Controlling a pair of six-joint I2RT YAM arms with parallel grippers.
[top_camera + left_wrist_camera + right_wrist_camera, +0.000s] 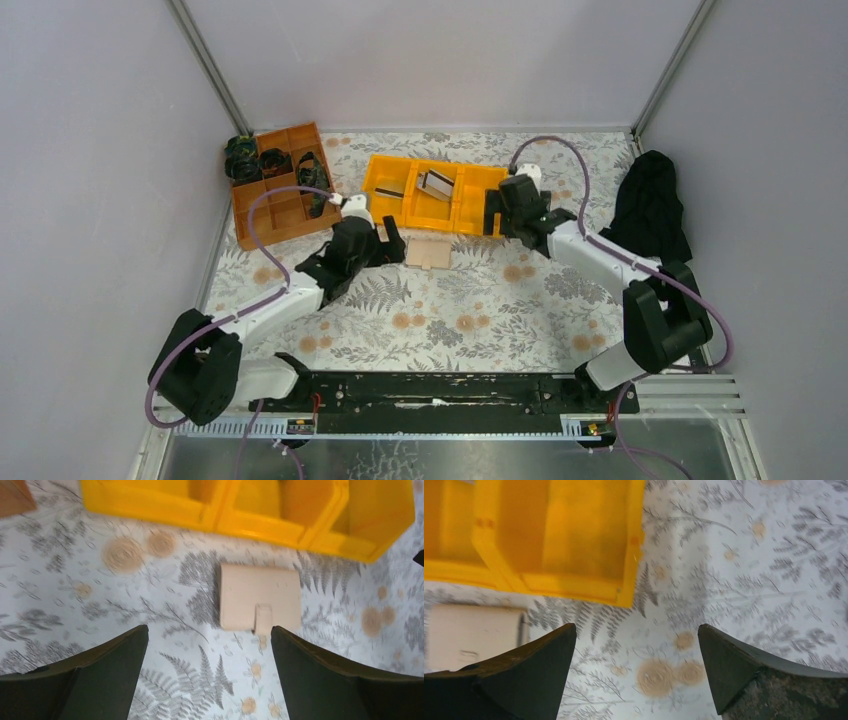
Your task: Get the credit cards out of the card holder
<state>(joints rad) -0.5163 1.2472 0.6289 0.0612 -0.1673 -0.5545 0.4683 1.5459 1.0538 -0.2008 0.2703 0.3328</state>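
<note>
Jaws wide apart near closed card holder

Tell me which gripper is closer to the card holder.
The left gripper: it sits just beside the card holder, while the right gripper hangs farther off at the right end of the yellow bin.

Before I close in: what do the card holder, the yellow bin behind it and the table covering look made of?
Card holder: matte tan leather or imitation, judging by the soft tab clasp and faint stitch dots. Yellow bin: moulded plastic, slightly glossy, uniform colour, rounded walls. Table covering: printed fern-and-flower sheet, cloth or vinyl; cannot tell which.
</note>
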